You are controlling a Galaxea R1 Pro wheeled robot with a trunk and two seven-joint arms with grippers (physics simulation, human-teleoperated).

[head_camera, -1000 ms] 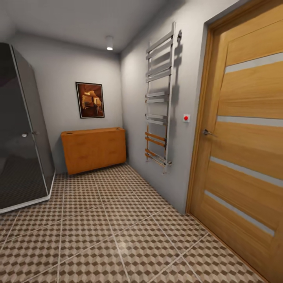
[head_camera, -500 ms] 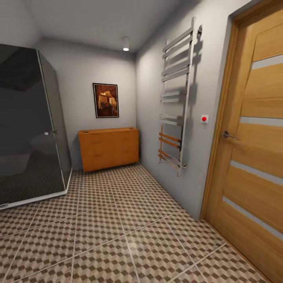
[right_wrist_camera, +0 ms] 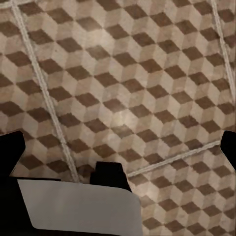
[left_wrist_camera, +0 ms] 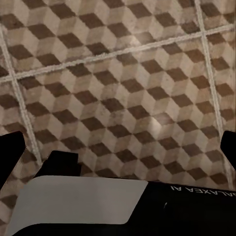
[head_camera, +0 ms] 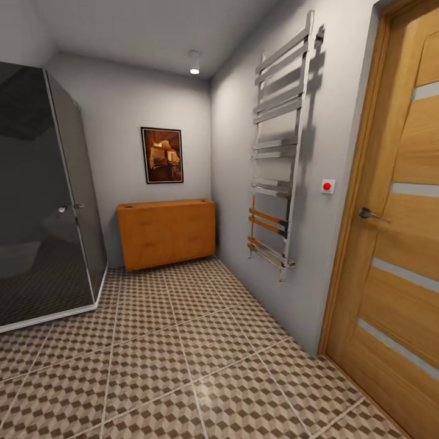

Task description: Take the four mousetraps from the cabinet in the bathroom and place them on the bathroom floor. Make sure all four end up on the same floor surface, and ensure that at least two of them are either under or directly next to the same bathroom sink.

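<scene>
The orange-brown wooden cabinet (head_camera: 166, 233) stands against the far wall, seen from its plain side, with no drawers showing. Cube-patterned bathroom floor (head_camera: 183, 360) stretches from me to it. The mousetraps and the sink are out of view. In the left wrist view my left gripper (left_wrist_camera: 118, 147) hangs above the tiles, its dark fingertips (left_wrist_camera: 11, 150) far apart at the picture's edges, open and empty. My right gripper (right_wrist_camera: 118, 147) hovers the same way over the floor (right_wrist_camera: 123, 88), open with nothing between its fingers.
A dark glass shower enclosure (head_camera: 42, 201) fills the left side. A chrome towel rail (head_camera: 280, 152) hangs on the right wall, with a red button (head_camera: 328, 185) and a wooden door (head_camera: 396, 231) beyond it. A framed picture (head_camera: 162, 155) hangs above the cabinet.
The whole picture has slid to the right, so the camera has moved; the door now sits further toward the right edge. Nothing in the room itself has moved.
</scene>
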